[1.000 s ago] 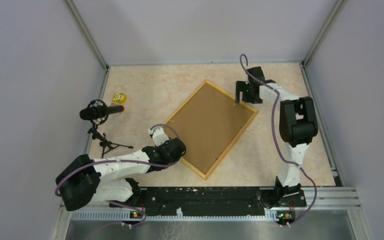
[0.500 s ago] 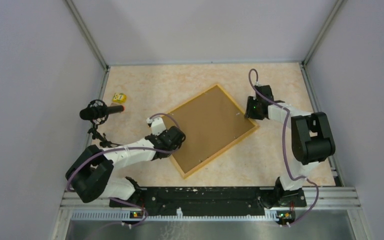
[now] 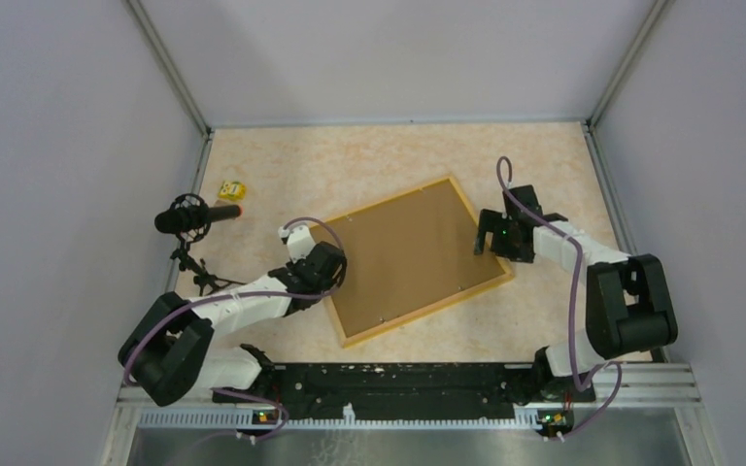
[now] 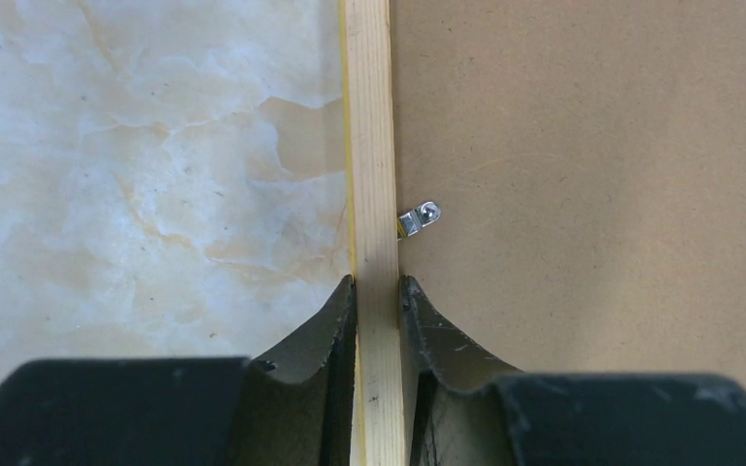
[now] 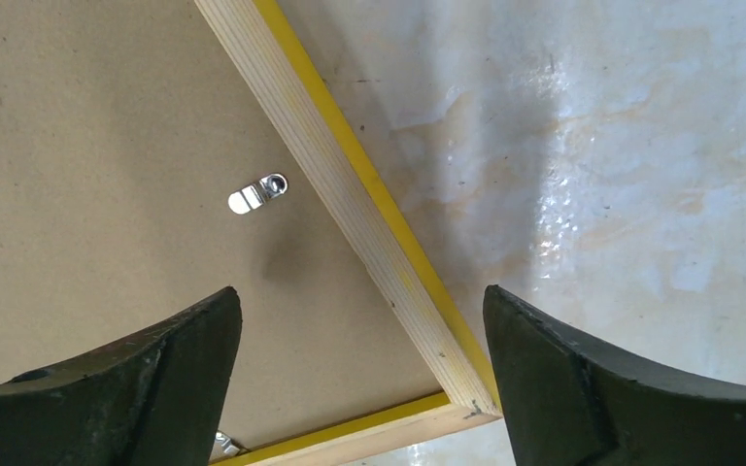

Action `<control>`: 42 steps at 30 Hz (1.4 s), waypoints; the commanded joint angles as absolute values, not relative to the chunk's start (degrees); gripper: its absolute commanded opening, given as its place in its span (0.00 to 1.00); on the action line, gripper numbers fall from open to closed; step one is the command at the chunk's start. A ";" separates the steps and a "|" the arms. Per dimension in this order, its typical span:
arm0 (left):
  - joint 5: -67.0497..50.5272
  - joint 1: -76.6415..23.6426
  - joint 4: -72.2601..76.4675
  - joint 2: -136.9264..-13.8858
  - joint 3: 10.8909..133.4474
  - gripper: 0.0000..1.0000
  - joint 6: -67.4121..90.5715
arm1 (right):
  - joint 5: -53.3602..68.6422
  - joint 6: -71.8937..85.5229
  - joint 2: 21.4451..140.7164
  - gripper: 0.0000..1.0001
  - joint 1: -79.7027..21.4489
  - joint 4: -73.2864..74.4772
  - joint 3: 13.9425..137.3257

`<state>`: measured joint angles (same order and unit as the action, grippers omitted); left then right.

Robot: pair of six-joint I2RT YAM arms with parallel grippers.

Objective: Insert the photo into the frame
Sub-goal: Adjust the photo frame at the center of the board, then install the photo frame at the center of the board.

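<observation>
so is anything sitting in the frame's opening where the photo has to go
Yes. The brown backing board fills the back of the frame, with a small metal clip reaching over its edge near the left gripper, which is shut on the frame's border. The right gripper is open above a corner. No photo is in view.

Bright, even overhead light; glare sheens the table (image 5: 641, 194); wrist views sharp.

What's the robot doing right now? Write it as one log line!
left gripper: shut on frame border | right gripper: open over frame corner | backing board: in frame, facing up | photo: not visible
</observation>
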<state>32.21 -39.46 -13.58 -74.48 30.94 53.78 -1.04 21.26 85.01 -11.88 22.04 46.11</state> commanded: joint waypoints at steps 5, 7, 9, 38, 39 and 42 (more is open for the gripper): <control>21.94 -39.66 -10.34 -71.66 24.04 0.23 53.18 | -3.41 23.62 90.12 0.91 -12.30 25.41 55.72; 21.57 -39.72 -9.55 -71.92 23.58 0.23 53.26 | -4.31 23.73 90.32 0.90 -12.35 25.42 56.71; 21.65 -39.60 -9.82 -72.35 23.85 0.22 53.34 | -4.66 23.88 90.62 0.89 -12.31 25.34 57.53; 21.42 -39.29 -9.46 -72.05 23.32 0.19 53.70 | -11.59 24.76 95.57 0.59 -17.50 29.53 56.84; 21.44 -39.29 -9.44 -71.88 23.18 0.19 53.78 | -11.34 24.58 95.66 0.59 -17.49 29.60 56.72; 21.51 -39.34 -9.44 -71.15 22.71 0.19 54.08 | -11.26 24.16 95.39 0.52 -17.51 29.88 56.18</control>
<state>29.54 -39.03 -7.27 -70.35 25.80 53.58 -11.92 25.15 96.51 -16.88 26.37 58.48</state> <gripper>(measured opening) 0.230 0.565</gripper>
